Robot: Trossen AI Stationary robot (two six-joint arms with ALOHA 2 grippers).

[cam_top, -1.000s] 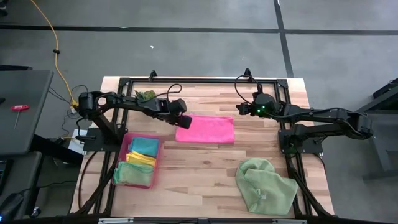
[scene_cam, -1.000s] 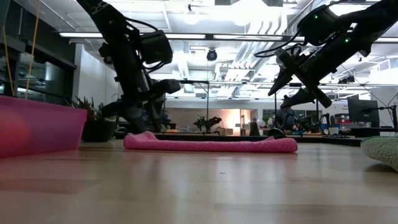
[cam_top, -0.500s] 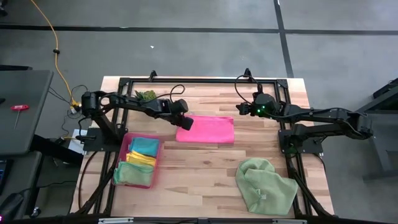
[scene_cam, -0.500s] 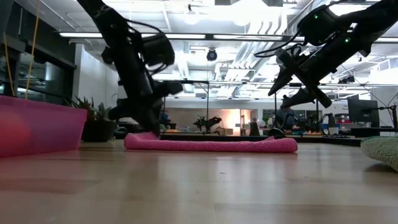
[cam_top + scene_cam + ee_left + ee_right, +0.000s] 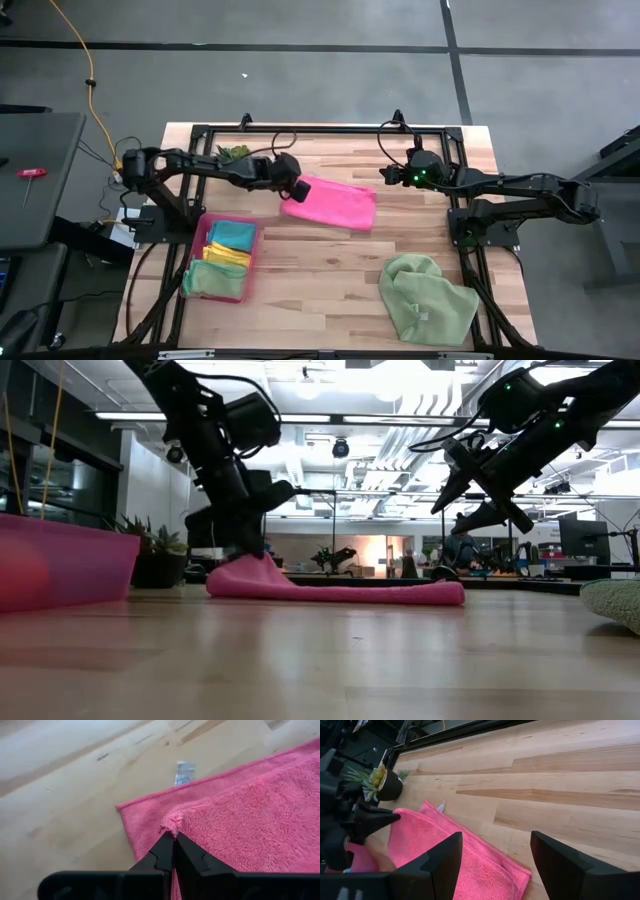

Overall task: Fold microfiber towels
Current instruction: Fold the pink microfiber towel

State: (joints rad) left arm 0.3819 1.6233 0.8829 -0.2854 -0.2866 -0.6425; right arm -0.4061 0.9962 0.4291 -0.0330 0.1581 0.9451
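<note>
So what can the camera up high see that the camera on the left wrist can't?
Only the high view shows the pink tray of folded towels, the crumpled green towel, the small plant and the open right gripper hovering off the cloth. Only the left wrist view shows a white tag by the towel's edge. Both show the left gripper shut on the pink towel.

Pink tray (image 5: 202, 240) near the table's (image 5: 330, 290) left edge, small potted plant (image 5: 235, 153) at the back.
</note>
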